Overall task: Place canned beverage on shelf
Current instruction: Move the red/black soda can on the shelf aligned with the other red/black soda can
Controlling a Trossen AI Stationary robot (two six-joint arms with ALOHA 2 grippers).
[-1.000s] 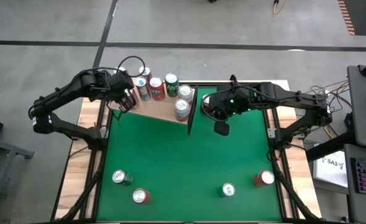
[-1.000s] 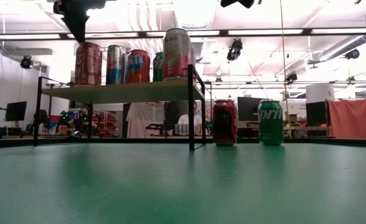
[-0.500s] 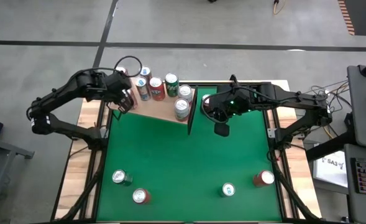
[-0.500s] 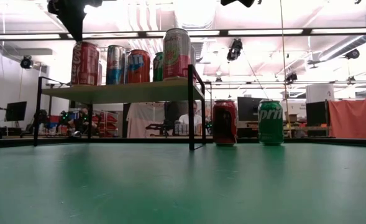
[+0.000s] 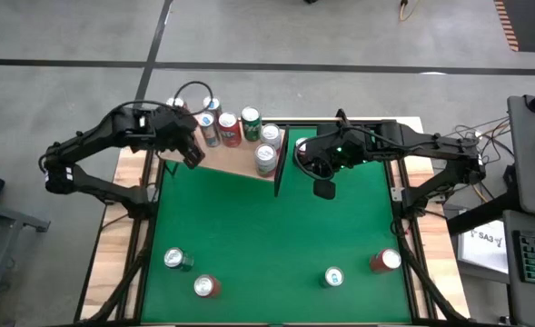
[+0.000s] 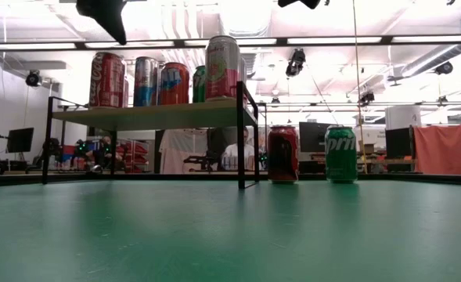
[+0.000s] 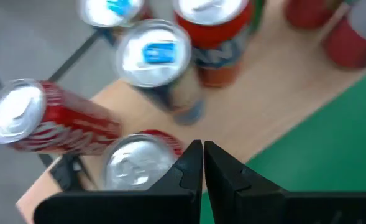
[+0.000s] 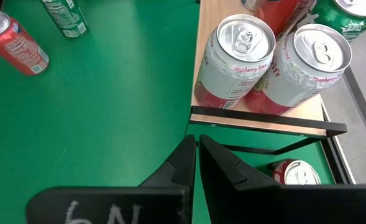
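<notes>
Pale wood shelf (image 5: pixel 240 162), dark end panel, cans (image 5: pixel 230 129) upright on top.

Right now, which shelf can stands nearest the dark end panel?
The pale pink-banded can at the shelf's front corner; the other shelf cans cluster farther back.

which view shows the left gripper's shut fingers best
The left wrist view: the left gripper shows its dark fingers pressed together above the cans on the shelf. The high view shows it small; the low view catches only its dark tip. The right wrist view misses it.

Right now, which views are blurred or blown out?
Left wrist view: motion-blurred, the cans on the shelf smeared. Low view: ceiling lights glare white, near table soft. High and right wrist views: sharp, evenly lit.
</notes>
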